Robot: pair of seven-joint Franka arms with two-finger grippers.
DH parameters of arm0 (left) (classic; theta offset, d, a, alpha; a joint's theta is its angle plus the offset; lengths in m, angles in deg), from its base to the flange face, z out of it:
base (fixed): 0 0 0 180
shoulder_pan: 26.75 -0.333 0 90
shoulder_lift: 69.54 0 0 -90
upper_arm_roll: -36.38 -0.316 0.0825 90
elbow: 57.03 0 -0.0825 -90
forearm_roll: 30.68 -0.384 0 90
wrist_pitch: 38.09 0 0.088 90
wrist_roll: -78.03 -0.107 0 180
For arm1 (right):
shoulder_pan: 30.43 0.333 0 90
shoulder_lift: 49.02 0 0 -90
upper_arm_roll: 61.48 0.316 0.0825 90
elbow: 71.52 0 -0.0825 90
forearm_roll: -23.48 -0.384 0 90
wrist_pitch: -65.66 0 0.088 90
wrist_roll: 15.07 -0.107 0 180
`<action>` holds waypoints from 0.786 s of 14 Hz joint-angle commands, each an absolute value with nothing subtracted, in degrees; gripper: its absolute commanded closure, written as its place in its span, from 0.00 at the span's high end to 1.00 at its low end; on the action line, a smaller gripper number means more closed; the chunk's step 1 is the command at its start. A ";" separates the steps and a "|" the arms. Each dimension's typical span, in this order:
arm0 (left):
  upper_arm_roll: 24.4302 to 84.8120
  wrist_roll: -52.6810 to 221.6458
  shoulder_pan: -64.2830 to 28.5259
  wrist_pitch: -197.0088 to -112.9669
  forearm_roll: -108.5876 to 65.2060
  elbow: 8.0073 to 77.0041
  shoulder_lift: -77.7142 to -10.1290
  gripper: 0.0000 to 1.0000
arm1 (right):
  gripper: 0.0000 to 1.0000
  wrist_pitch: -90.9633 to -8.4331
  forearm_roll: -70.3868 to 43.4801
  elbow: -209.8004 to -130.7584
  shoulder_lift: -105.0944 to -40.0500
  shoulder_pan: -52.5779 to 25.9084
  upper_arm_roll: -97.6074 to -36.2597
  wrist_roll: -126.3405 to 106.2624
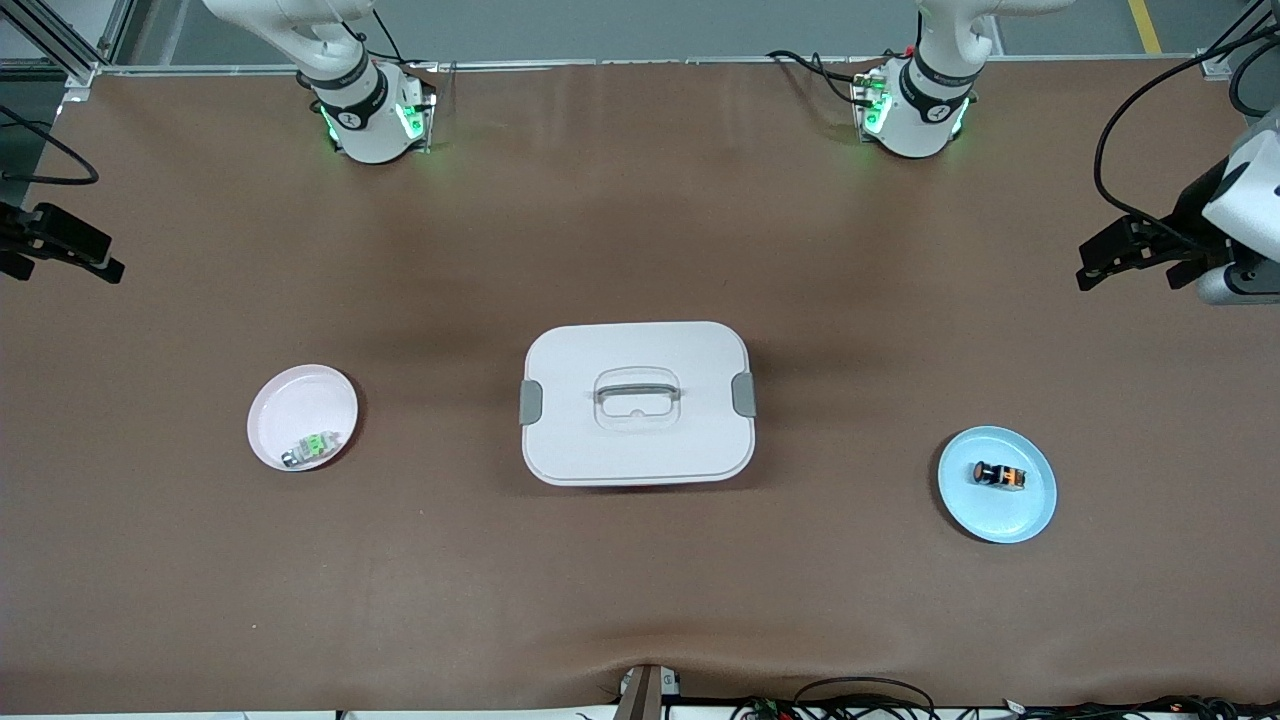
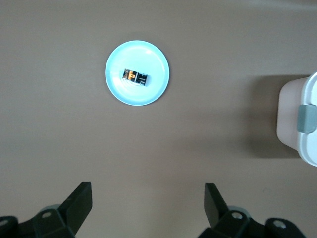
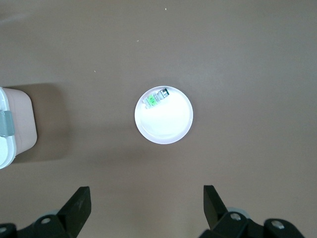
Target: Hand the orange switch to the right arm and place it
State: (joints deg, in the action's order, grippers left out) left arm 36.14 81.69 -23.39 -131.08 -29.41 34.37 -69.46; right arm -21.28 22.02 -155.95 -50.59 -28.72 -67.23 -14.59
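Right claw (image 1: pixel 62 258): black two-finger unit, held high at the right arm's end of the brown paper-covered desk (image 1: pixel 640 600), fingers spread wide and empty in its wrist view. It waits over bare desk near the small white round plastic dish (image 1: pixel 290 400), which holds a small silver-and-green part (image 1: pixel 308 449) at the rim nearer the front camera.

Centre: white rounded-rectangular plastic container (image 1: pixel 637 350), lid on, grey side latches, clear recessed handle. It stands between the two dishes.

Toward the left arm's end: light-blue round plastic plate (image 1: pixel 1030 510). The orange switch (image 1: pixel 999 475), a stubby black cylinder with orange markings, lies on its side near the plate's middle, untouched.

Left claw (image 1: pixel 1135 258): black two-finger unit, raised over the desk at its own end, fingers wide apart and holding nothing. No pickup has begun.

Risks, as judged: the switch is tiny and round, so it may roll or squirt out if the fingers close off-centre. The light plate may slide or tip under a low approach. A grip covering the whole body would leave the right claw nothing to take at handover. The container sits in the crossing path.

Writing: none legible on the switch, dishes or container.
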 commanded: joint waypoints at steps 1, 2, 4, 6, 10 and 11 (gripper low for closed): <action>35.68 80.40 -23.77 -129.93 -27.69 32.62 -67.96 1.00 | 1.00 -21.62 22.34 -157.21 -49.28 -28.94 -67.11 -14.90; 35.68 80.32 -23.85 -129.93 -27.96 32.44 -67.70 1.00 | 1.00 -21.70 22.34 -157.21 -49.28 -28.94 -67.11 -14.90; 35.59 80.40 -23.85 -130.55 -28.14 32.35 -65.60 1.00 | 1.00 -21.62 22.34 -157.21 -49.28 -28.94 -67.11 -14.90; 35.59 80.32 -25.16 -131.60 -27.96 30.78 -62.27 1.00 | 1.00 -21.70 22.34 -157.30 -49.28 -28.94 -67.11 -14.90; 35.59 75.75 -25.52 -135.54 -28.05 29.89 -56.02 1.00 | 1.00 -21.70 22.34 -157.21 -49.28 -28.94 -67.20 -14.98; 35.51 75.66 -25.52 -136.95 -28.31 29.89 -54.53 1.00 | 1.00 -21.70 22.34 -157.21 -49.28 -28.94 -67.11 -14.98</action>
